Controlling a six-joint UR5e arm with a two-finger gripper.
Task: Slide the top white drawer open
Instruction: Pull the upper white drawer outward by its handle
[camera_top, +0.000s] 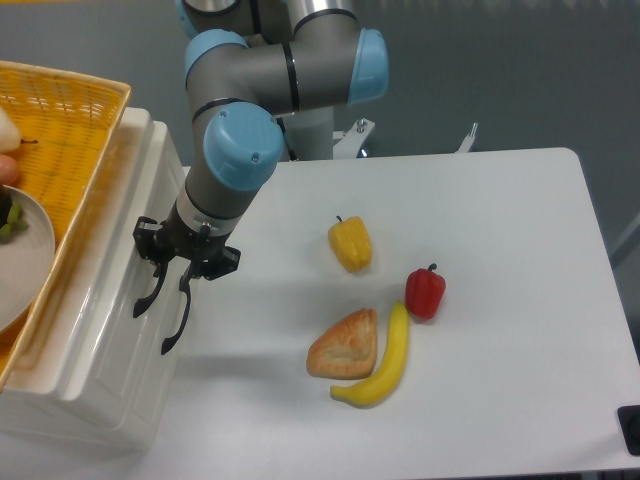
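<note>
Gripper (163, 318) down against the front of the white cabinet (100, 330) at the tabletop's (500, 250) left edge, right where the top drawer (120, 300) sits. Fingers slightly apart, black on white; can't tell if they hold the handle. Drawer looks flush, not pulled out. Judging by that, the whole slide is still to do
</note>
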